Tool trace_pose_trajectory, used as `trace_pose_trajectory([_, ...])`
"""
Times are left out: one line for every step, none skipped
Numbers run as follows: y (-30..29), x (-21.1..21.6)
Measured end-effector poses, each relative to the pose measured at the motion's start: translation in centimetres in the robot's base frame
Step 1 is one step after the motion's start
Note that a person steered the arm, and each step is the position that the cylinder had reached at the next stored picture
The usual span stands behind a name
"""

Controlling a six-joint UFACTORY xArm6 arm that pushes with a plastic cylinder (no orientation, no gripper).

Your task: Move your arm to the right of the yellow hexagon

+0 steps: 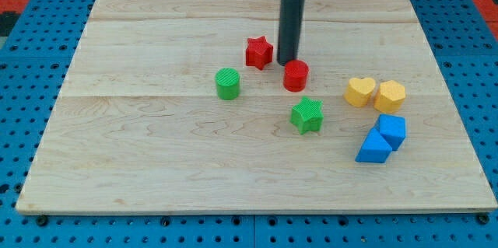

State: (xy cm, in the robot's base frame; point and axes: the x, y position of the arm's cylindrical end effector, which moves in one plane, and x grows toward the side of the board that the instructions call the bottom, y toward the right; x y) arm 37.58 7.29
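Observation:
The yellow hexagon [391,95] lies at the view's right, touching a yellow heart [359,91] on its left. My tip [286,64] rests on the board near the top middle, between the red star [259,52] on its left and the red cylinder [296,75] just below and to its right. The tip is well to the left of the yellow hexagon and a little higher in the view.
A green cylinder [227,83] stands left of centre. A green star [306,115] lies below the red cylinder. Two blue blocks [391,130] [373,147] sit below the yellow hexagon. The wooden board [156,170] lies on a blue pegboard.

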Motion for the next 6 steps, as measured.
trace_pose_trajectory([9.6, 0.1])
trace_pose_trajectory([20.4, 0.3])
trace_pose_trajectory([27.2, 4.5])
trace_pose_trajectory([27.3, 8.2])
trace_pose_trajectory([26.2, 14.3])
trace_pose_trajectory([25.4, 14.7])
